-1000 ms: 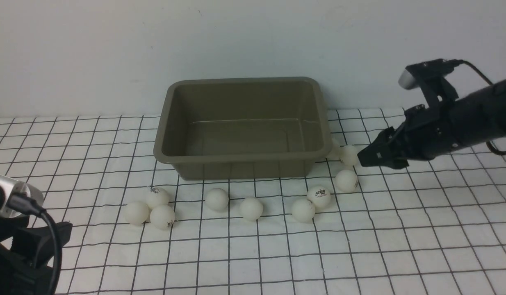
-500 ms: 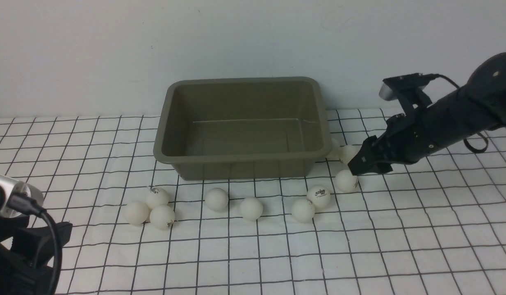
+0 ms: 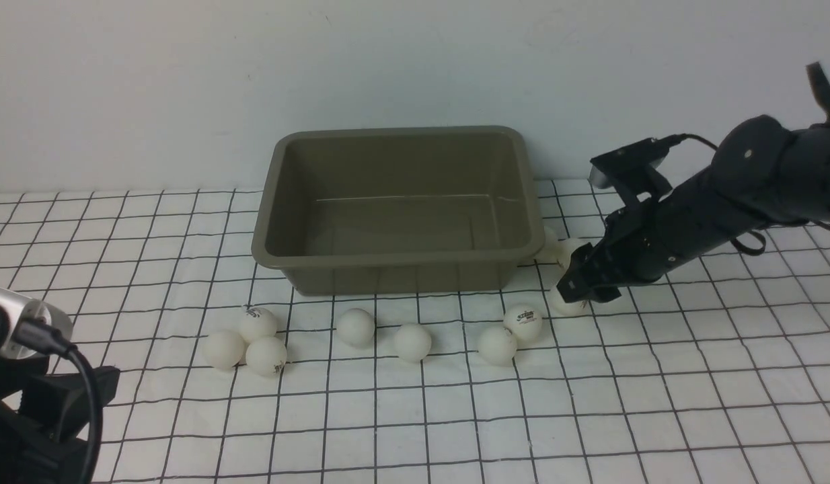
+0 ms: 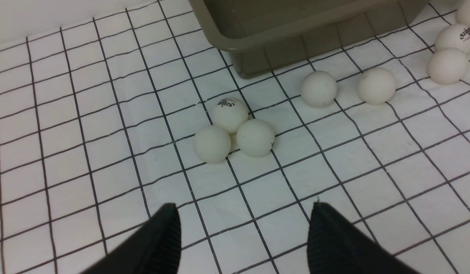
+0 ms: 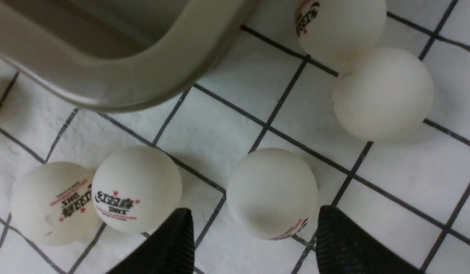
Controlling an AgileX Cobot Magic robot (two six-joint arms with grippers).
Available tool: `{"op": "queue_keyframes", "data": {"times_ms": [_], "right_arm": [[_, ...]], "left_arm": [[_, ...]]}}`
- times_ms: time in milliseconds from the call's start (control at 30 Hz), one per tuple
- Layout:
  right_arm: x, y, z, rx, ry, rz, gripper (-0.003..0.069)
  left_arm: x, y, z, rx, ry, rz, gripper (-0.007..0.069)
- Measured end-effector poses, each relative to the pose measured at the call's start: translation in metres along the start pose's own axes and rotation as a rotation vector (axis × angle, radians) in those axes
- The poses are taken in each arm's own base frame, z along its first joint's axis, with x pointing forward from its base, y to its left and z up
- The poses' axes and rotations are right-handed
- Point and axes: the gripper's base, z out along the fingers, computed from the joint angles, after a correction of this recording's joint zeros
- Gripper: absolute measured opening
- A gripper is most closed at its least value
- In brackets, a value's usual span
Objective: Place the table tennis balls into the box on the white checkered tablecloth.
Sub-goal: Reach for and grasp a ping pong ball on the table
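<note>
Right tool [image 3: 576,288] sits low at the middle right of the front view, over one of the table tennis balls [image 3: 567,304] just right of the box [image 3: 388,258] at centre; most others lie in a row below the box on the white checkered tablecloth [image 3: 455,417]. From my left wrist, the left tool [image 4: 242,232] stands wide and empty above the cloth, three balls [image 4: 255,137] clustered beyond it. From my right wrist, the tool's jaws stand apart above one ball [image 5: 271,186], near the box corner.

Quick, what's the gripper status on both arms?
Left gripper: open, holding nothing.
Right gripper: open, jaws still above a table tennis ball, not closed on it.
</note>
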Motion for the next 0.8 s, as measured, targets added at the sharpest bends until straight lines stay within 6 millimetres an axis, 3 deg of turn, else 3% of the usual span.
{"op": "queue_keyframes", "data": {"times_ms": [367,800], "right_arm": [[0.006,-0.005,0.02,0.004,0.017,0.034,0.0396],[0.002,-0.005,0.021,0.001,-0.023,0.055,0.0396]], "left_arm": [[0.0,0.0,0.0,0.001,0.001,0.0,0.0405],[0.0,0.0,0.0,0.001,0.001,0.0,0.0405]]}}
